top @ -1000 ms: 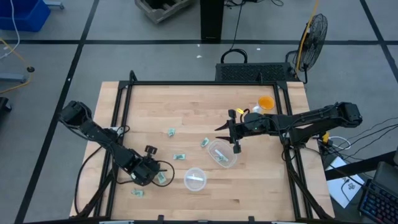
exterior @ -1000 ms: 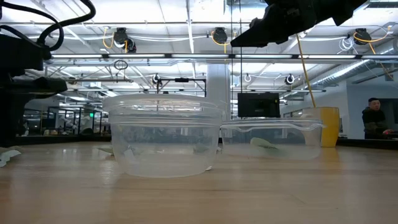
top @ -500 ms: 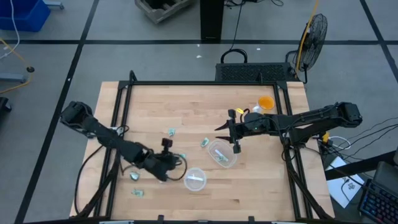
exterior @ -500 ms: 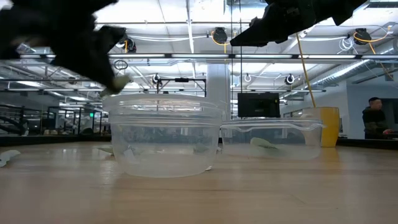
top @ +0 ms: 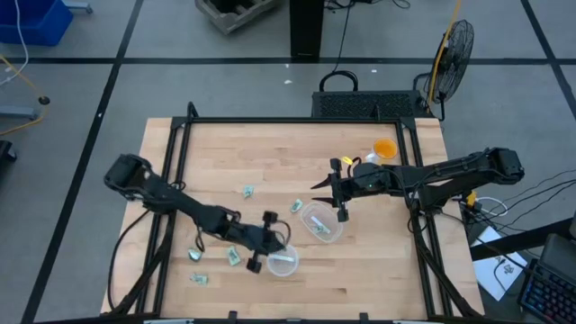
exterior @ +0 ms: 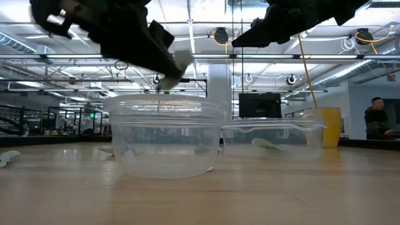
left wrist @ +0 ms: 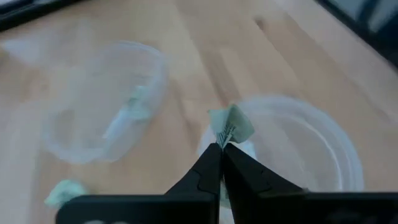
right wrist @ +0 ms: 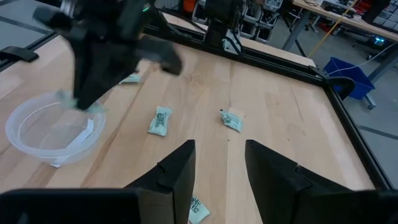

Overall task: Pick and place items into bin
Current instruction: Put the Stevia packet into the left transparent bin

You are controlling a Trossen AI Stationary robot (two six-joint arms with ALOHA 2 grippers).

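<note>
Currently the left gripper [left wrist: 221, 147] is closed on one green-and-white wrapped piece [left wrist: 230, 126], pinched by its crimped edge between the fingertips. The gripper hangs directly above the near clear cup [top: 283, 259], at that cup's rim; in the low view the wrapped piece [exterior: 177, 64] sits clear of the rim with a gap below it. This cup [left wrist: 292, 149] holds a white slip of paper.

The second clear cup [top: 321, 222] lies beyond the left gripper, upright on its base, with one wrapped piece inside [left wrist: 134, 106]. It rests just below the right gripper [right wrist: 219, 163].

The right gripper [top: 337, 192] is stationary above the table, its fingers parted and holding nothing.

Loose wrapped pieces lie on the wooden table [top: 270, 153] behind and beside the left gripper: three near the left arm [top: 197, 278], one farther out [top: 247, 190], and one [top: 294, 206] just beside the second cup.

An orange cup [top: 384, 149] stands behind the right arm.
</note>
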